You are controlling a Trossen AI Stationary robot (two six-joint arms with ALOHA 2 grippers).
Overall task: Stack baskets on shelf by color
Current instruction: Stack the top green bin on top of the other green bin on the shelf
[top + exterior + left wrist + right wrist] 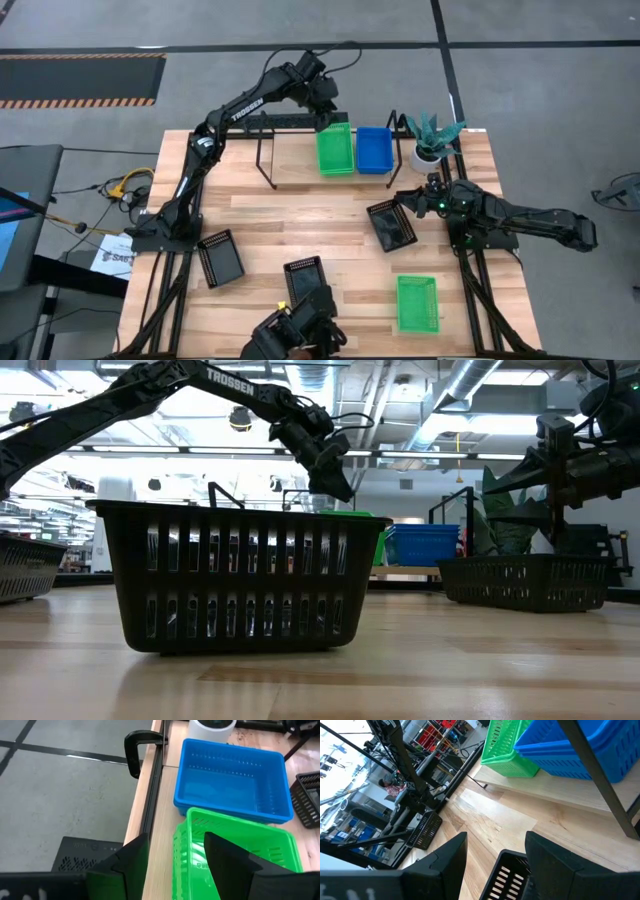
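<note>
The light-wood shelf (300, 165) stands at the table's far side. It carries a green basket (336, 150) and, to its right, a blue basket (375, 150); how many are nested in each I cannot tell. My left gripper (325, 115) is open above the green basket's far end (187, 827), one finger on each side of its far wall. My right gripper (422, 200) is open over the far right corner of a black basket (392, 225), whose rim (512, 870) shows between the fingers. On the table rest two more black baskets (221, 258) (305, 280) and another green basket (417, 303).
A white plant pot (430, 152) stands right of the shelf, close to the blue basket. A black clamp (137, 750) grips the table's far edge. A dark shape, likely a person, is at the near edge. Bare wood (300, 215) lies in front of the shelf.
</note>
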